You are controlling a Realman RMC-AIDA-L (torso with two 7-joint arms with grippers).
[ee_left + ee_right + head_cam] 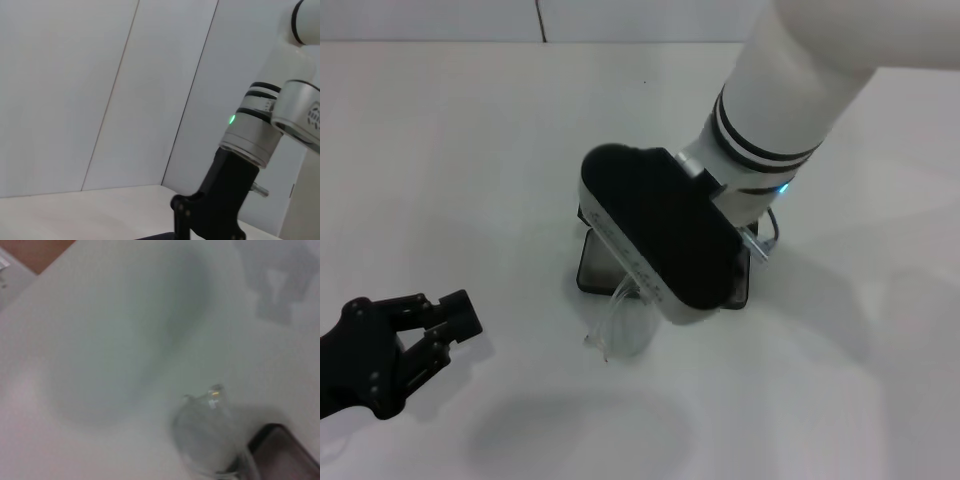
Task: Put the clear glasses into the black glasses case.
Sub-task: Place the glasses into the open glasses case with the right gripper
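The black glasses case point(595, 265) lies open at the table's middle, mostly covered in the head view by my right arm's wrist point(660, 235) hovering over it. The clear glasses point(618, 328) stick out over the case's near edge, tilted, with one end on the table. In the right wrist view the clear glasses point(210, 440) sit beside a corner of the case point(285, 455). The right gripper's black body point(212, 212) shows in the left wrist view, fingers cut off. My left gripper point(450, 335) rests nearly shut at the near left, holding nothing.
The white table point(470, 150) spreads all around the case. Its far edge meets a white wall point(620, 20). In the right wrist view a table corner point(30, 275) shows with brown floor beyond it.
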